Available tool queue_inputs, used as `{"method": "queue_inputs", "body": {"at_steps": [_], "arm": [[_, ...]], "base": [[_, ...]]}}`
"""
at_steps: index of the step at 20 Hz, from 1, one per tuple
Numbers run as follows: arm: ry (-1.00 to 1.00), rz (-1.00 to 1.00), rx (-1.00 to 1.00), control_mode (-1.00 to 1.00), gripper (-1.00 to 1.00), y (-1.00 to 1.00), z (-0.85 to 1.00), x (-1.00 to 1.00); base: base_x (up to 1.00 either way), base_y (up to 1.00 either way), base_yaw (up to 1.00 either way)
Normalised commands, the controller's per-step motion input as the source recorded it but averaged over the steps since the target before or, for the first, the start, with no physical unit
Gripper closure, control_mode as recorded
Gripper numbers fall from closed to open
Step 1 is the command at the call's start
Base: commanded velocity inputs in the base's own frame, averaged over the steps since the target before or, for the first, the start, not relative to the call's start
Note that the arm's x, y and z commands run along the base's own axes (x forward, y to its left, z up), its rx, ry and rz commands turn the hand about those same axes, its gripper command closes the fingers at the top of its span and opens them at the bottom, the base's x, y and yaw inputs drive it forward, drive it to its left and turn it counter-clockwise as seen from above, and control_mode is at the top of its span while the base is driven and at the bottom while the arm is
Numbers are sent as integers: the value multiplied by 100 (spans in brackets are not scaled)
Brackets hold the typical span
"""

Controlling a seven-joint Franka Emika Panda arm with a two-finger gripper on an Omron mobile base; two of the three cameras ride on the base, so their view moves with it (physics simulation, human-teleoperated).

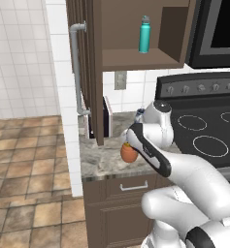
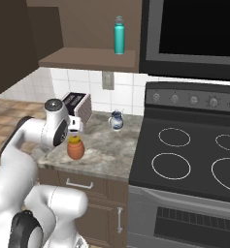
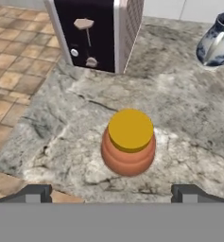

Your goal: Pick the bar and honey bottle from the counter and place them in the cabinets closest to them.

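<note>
The honey bottle [image 3: 128,146], a squat orange-brown jar with a yellow lid, stands upright on the grey stone counter [image 3: 189,118] near its front edge. My gripper [image 3: 113,194] hangs just above it, open wide, with a fingertip on either side of the jar and nothing held. From the right base view the hand [image 2: 73,130] sits directly over the honey bottle [image 2: 75,149]. In the left base view the forearm covers part of the honey bottle [image 1: 128,153]. Above the counter [image 1: 99,160] the dark brown cabinet [image 1: 136,55] stands open. The bar is out of view.
A toaster [image 3: 97,33] stands behind the jar and a blue-white jug [image 3: 216,40] to the back right. A teal bottle [image 1: 144,35] stands on the cabinet shelf. The open cabinet door [image 1: 90,72] hangs over the counter's left part. A black stove [image 2: 194,155] adjoins on the right.
</note>
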Motion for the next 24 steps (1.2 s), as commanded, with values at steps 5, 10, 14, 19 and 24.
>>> {"method": "queue_inputs", "body": {"at_steps": [5, 10, 14, 19, 24], "arm": [[7, 0, -3, -100, -100, 0, -26, 29], [6, 0, -3, -100, -100, 0, -30, 30], [3, 0, -4, -100, -100, 0, -33, 28], [0, 0, -1, -100, -100, 0, -21, 15], [1, 0, 0, -100, -100, 0, -2, 2]], "base": [[0, 0, 0], [0, 0, 0], [0, 0, 0], [0, 0, 0], [0, 0, 0]]}}
